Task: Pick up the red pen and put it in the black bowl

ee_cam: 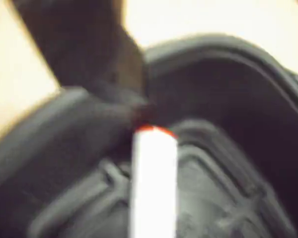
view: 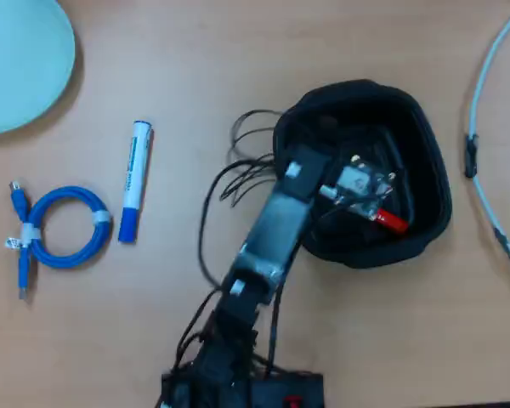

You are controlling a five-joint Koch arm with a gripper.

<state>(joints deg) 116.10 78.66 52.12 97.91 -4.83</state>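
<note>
- The red pen [ee_cam: 154, 183] lies nearest the lens in the wrist view: its white barrel runs up from the bottom edge and ends in a thin red band, all of it blurred.
- A dark, blurred shape [ee_cam: 97, 54] comes down from the top left of that view to meet the pen's red end; it looks like one finger of the pincer, but the blur leaves this unsure.
- Behind the pen the black bowl [ee_cam: 238, 74] fills most of the wrist view, its raised rim curving across the top and its ridged bottom showing to either side of the barrel.
- In the overhead view the arm [view: 276, 229] reaches from the bottom edge up and to the right, with the pincer [view: 376, 211] over the inside of the black bowl [view: 429, 170].
- The pen's red cap [view: 391, 221] pokes out to the lower right of the pincer, inside the bowl's rim; the barrel is hidden under the wrist parts.
- The pincer appears closed on the red pen, which is held over the bowl's floor; I cannot tell whether the pen touches the bottom.
- Well apart on the left of the counter [view: 238, 59] lies a blue-capped marker [view: 133, 180], nearly upright in the overhead view, cap end down.
- Just left of it sits a coiled blue cable [view: 59, 228].
- A pale blue plate [view: 21, 59] occupies the top left corner, cut off by the frame.
- A light cable [view: 484, 153] curves down the right edge.
</note>
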